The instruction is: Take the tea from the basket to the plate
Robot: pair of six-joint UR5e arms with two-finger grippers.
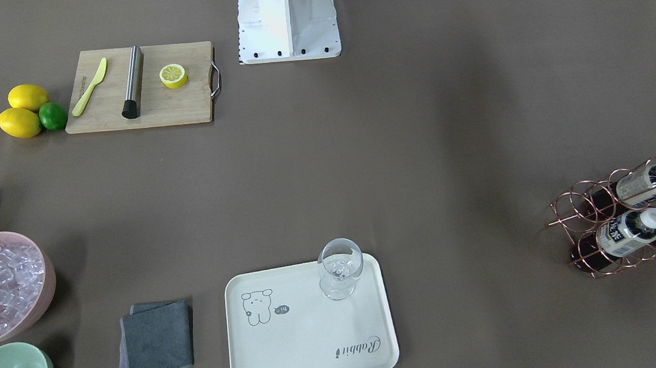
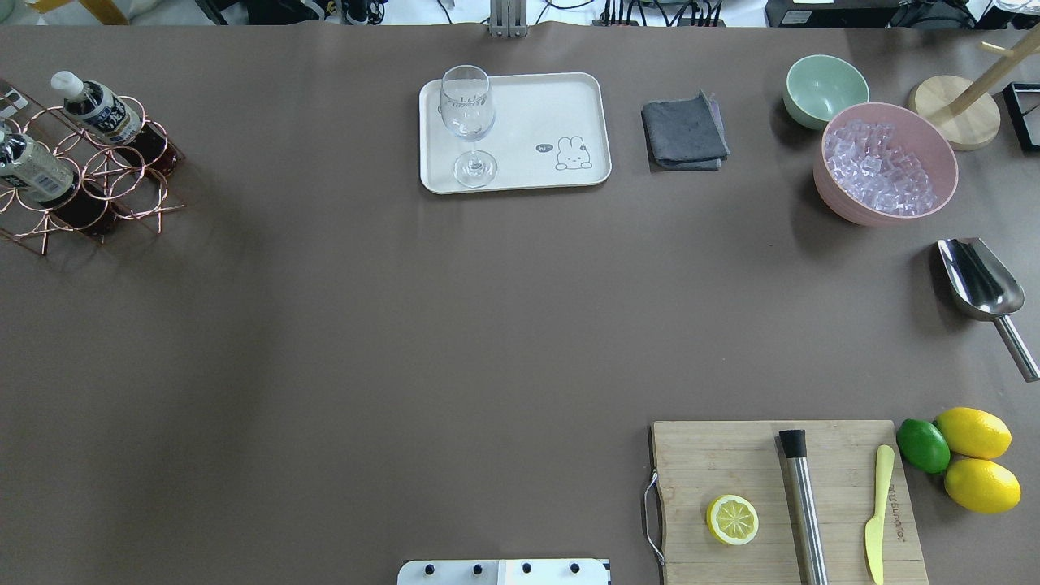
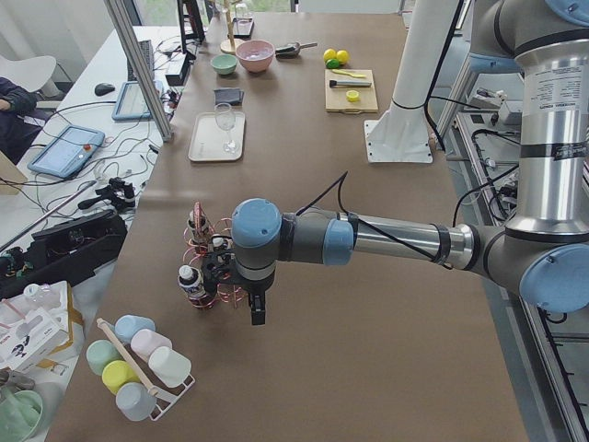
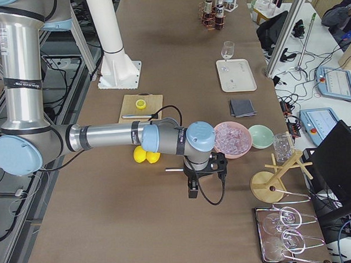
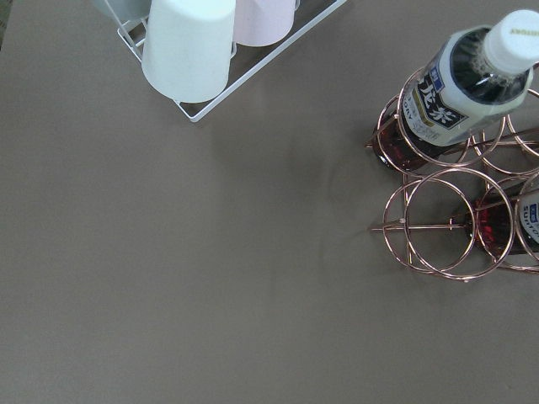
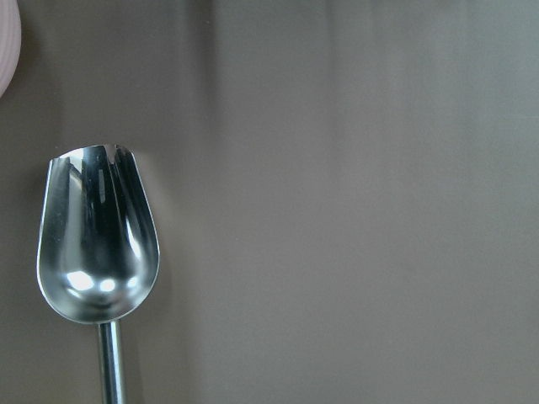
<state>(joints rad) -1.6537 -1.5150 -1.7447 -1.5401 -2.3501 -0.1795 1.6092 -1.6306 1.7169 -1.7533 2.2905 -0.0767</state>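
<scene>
Copper basket [image 5: 421, 225] holds the tea [image 5: 459, 93], left gripper [image 3: 256, 311] hovering beside, jaws unreadable: approach step, needing alignment over a cap.

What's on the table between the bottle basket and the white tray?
Nothing: in the overhead view, the stretch from basket to tray is bare table. A wine glass stands on the tray's nearer end.

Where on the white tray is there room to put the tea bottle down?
The tray is bare from the wine glass across to the little animal drawing. The glass crowds the end nearer the basket. The table between basket and tray is bare, good for passing a bottle.
</scene>
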